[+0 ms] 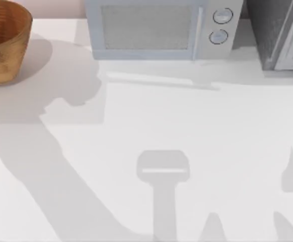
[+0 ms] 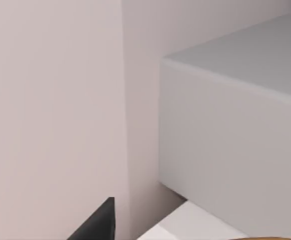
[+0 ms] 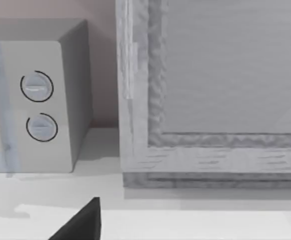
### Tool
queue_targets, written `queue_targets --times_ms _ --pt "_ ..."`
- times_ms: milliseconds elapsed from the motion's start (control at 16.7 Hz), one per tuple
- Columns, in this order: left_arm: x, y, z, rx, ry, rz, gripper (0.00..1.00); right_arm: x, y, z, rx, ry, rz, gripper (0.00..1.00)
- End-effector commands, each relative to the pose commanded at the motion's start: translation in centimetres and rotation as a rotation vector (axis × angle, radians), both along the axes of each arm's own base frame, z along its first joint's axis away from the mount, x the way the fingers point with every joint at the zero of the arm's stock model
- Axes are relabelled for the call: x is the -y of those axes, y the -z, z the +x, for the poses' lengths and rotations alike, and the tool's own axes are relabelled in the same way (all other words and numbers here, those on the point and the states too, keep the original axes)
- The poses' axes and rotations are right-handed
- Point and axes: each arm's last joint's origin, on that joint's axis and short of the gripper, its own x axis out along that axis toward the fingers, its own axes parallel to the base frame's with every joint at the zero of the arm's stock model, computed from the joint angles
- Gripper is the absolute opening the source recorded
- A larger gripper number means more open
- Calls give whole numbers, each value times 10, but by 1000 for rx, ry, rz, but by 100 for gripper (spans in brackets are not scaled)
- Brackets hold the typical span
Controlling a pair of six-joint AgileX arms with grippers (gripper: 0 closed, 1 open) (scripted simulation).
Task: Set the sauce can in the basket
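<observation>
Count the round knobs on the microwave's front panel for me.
2, stacked on the microwave panel's right end by the top view: upper knob and lower knob. None seem hidden.

Top view overhead; wrist views low, near — all share microwave (image 1: 159, 27).

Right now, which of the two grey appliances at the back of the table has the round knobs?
The microwave in the middle, with two round knobs beside its door; the textured grey box at the right has none.
</observation>
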Motion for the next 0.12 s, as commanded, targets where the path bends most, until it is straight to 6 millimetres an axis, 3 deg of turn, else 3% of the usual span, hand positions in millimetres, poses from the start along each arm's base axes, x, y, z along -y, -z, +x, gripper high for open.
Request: queue_targets --times_ms 120 --pt "0 0 0 0 0 0 100 0 0 0 0 0 0 100"
